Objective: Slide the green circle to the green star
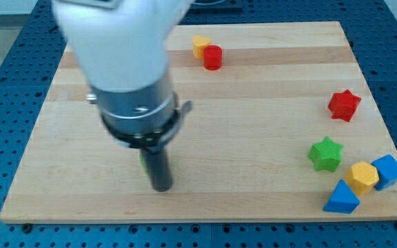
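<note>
Green circle is mostly hidden behind my rod, touching my tip. No jaws here, just a rod. Next move: shove it toward 3 o'clock, to the green star.

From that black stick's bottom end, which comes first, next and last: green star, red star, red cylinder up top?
Measured from my tip:
1. Red cylinder, view's top, right of the tip.
2. Green star, view's right.
3. Red star, far right, higher up.
</note>
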`<state>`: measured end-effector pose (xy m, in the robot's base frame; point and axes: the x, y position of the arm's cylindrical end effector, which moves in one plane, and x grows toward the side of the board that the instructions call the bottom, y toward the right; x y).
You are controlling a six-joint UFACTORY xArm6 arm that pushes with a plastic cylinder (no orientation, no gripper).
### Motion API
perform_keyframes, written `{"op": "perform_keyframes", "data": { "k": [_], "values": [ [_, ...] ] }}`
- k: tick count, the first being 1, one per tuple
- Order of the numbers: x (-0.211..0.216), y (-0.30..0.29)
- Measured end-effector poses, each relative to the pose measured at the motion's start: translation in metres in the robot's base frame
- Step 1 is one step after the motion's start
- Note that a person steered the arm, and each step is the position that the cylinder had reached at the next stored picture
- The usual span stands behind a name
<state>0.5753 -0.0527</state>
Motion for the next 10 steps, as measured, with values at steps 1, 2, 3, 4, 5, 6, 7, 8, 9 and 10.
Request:
{"op": "perform_keyframes", "data": {
  "k": [1,2,3,4,5,6,7,8,9,10],
  "values": [
    [0.003,0.030],
    [0.022,-0.008],
    [0.038,-0.057],
    [0.040,-0.087],
    [-0.009,-0.081],
    [-0.012,-0.081],
    [-0.014,-0.081],
    [-0.023,-0.052],
    [-0.042,-0.009],
    [-0.070,0.037]
  ]
}}
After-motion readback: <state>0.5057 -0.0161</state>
